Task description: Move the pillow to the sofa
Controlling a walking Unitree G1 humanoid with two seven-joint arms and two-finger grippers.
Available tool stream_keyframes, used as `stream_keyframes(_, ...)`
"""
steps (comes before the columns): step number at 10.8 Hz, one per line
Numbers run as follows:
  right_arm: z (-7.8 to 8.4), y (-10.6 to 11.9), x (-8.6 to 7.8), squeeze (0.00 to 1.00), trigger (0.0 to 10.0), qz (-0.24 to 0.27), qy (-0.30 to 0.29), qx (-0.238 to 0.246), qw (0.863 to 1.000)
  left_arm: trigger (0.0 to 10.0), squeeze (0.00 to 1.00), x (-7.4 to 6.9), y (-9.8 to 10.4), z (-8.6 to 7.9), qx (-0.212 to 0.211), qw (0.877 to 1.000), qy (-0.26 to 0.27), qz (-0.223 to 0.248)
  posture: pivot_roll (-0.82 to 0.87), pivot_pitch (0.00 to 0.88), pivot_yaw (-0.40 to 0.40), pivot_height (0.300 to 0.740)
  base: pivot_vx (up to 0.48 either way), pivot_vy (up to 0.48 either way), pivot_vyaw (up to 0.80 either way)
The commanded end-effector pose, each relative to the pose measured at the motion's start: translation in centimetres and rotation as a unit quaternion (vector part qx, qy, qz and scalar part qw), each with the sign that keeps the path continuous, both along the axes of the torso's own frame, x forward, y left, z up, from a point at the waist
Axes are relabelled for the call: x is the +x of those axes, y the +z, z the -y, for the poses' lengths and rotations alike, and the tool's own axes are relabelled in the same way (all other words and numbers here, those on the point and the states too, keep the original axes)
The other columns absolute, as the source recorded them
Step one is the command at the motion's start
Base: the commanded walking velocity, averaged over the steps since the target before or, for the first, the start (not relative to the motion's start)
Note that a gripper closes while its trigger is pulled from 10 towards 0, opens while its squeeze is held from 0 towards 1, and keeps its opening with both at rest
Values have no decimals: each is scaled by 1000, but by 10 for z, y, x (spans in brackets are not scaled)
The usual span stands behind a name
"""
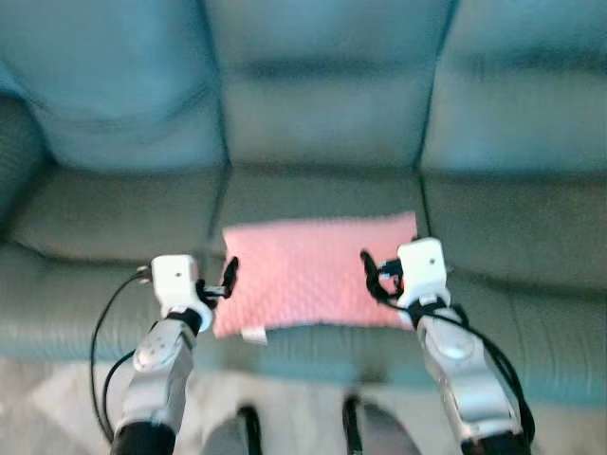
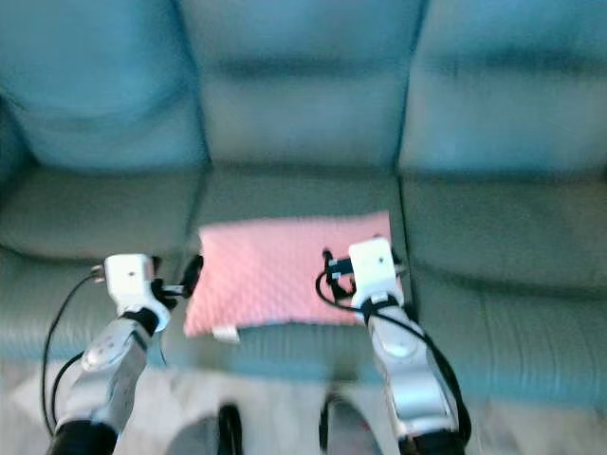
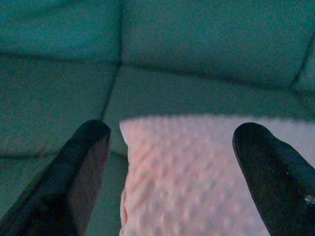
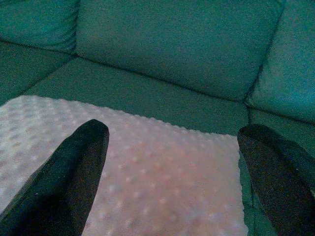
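Here, one pink dimpled pillow (image 1: pixel 318 270) lies flat on the middle seat cushion of a teal sofa (image 1: pixel 322 114), near its front edge. A small white tag (image 1: pixel 253 334) sticks out at the pillow's front-left corner; no writing legible. Two grippers flank it: left gripper (image 1: pixel 226 278) at the pillow's left edge, fingers spread apart; right gripper (image 1: pixel 372 272) over its right end, fingers likewise apart, holding nothing.
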State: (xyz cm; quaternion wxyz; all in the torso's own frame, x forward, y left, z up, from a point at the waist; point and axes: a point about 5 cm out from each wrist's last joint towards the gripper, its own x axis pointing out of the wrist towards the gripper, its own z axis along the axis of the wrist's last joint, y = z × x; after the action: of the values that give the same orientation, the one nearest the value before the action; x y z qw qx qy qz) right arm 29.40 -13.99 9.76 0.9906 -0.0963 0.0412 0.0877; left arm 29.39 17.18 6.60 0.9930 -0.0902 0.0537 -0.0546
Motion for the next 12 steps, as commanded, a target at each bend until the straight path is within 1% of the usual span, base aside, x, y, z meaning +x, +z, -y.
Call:
stream_keyframes(1,-2,-3,-2,0,10000,-19,-3,20,1000,10000,0,-5,-6,1,18,1000,8,-19,-192,56,51,740,0,0,0)
stream_keyframes(2,-5,-2,-1,0,10000,-21,3,23,999,10000,0,-3,-2,3,16,1000,15,-19,-198,45,51,740,0,0,0)
stream_keyframes(3,-10,5,3,0,10000,-9,14,22,1000,10000,0,3,3,4,11,999,31,-15,-206,35,50,740,0,0,0)
stream_keyframes(5,-9,10,8,0,10000,-4,15,24,1000,10000,0,11,10,-3,2,997,78,-23,-207,30,51,740,0,0,0)
stream_keyframes(6,-10,11,9,0,10000,-3,19,27,999,10000,0,12,13,-4,6,997,71,-16,-199,34,49,740,0,0,0)
stream_keyframes(7,-12,12,10,0,10000,-1,26,29,999,10000,0,11,14,-4,6,998,64,-14,-199,34,49,740,0,0,800)
stream_keyframes(8,-17,11,10,0,10000,-3,34,27,999,10000,0,10,15,-2,-6,998,55,-19,-193,40,49,740,0,0,800)
stream_keyframes(9,-17,11,10,0,10000,-5,33,30,999,10000,0,9,15,0,-6,998,52,-23,-190,42,48,740,0,0,800)
stream_keyframes(10,-17,10,10,0,10000,-6,34,30,999,10000,0,9,14,3,-21,998,41,-33,-191,48,48,740,0,0,800)
stream_keyframes(12,-17,8,9,0,10000,-11,35,31,999,10000,0,7,15,4,-4,999,28,-28,-192,52,49,740,0,0,800)
